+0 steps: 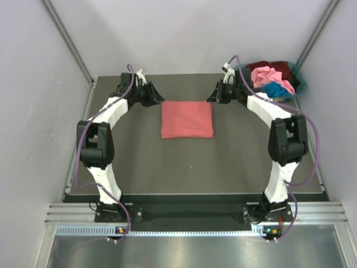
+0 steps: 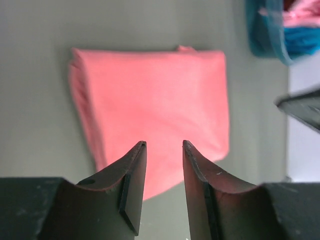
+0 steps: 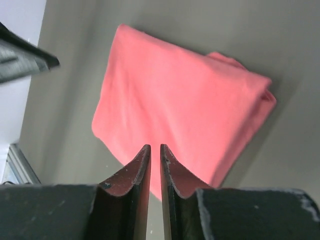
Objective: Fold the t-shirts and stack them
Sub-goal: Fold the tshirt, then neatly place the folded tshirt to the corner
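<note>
A salmon-red t-shirt (image 1: 187, 119) lies folded into a flat square on the dark table, mid-way between the two arms. My left gripper (image 1: 156, 96) hovers just off its far left corner, and the left wrist view shows that gripper (image 2: 164, 143) open above the shirt (image 2: 155, 95), with nothing between its fingers. My right gripper (image 1: 215, 96) is off the far right corner. In its wrist view the right gripper (image 3: 155, 146) has only a narrow gap between its jaws and holds nothing. The shirt (image 3: 185, 100) lies below it. Pink (image 1: 268, 75), maroon (image 1: 279, 67) and blue (image 1: 274, 90) t-shirts are bunched in the basket.
A teal plastic basket (image 1: 300, 81) stands at the table's far right corner, just behind the right arm, and its rim (image 2: 260, 35) also shows in the left wrist view. White walls close in the table on the left, back and right. Both arm bases stand at the near edge.
</note>
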Controlling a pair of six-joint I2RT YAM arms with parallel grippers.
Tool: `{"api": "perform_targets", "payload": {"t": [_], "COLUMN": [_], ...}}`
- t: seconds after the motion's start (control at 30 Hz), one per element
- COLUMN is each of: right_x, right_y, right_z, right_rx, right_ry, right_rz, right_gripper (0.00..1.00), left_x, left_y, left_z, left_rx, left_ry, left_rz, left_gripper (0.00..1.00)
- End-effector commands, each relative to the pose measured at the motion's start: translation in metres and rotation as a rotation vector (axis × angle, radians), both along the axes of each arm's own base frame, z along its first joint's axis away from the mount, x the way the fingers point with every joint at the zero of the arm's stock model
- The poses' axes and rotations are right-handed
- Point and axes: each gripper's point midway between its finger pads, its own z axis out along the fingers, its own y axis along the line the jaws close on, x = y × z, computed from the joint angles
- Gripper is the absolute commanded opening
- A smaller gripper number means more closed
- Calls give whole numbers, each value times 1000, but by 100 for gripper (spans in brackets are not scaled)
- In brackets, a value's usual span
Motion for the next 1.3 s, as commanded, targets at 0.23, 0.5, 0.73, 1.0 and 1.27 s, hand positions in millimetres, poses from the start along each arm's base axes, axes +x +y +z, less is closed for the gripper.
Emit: {"api": "perform_targets", "payload": {"t": [0.23,0.5,0.73,1.0,1.27], "right_x": [36,43,17,-28,-23], "right_y": [22,18,13,1,-28], "right_z": [-72,-69,-29,-77,-103], "right_rx": [64,69,65,-5,-100], "right_ry": [98,87,61,141,168], "right_rz": [65,47,54,42,-62], "right_gripper": [15,17,26,27,24], "left_x": [-39,-35,-30,-28,-24], "left_y": [-17,21,17,4,13], "left_z": [-81,-91,-53,-107,-122], "left_rx": [-111,72,55,11,73], "left_ry": [219,268,204,297,301], "left_rz": [-18,115,-2,-74,-54], "left_gripper": [39,41,45,47,46]}}
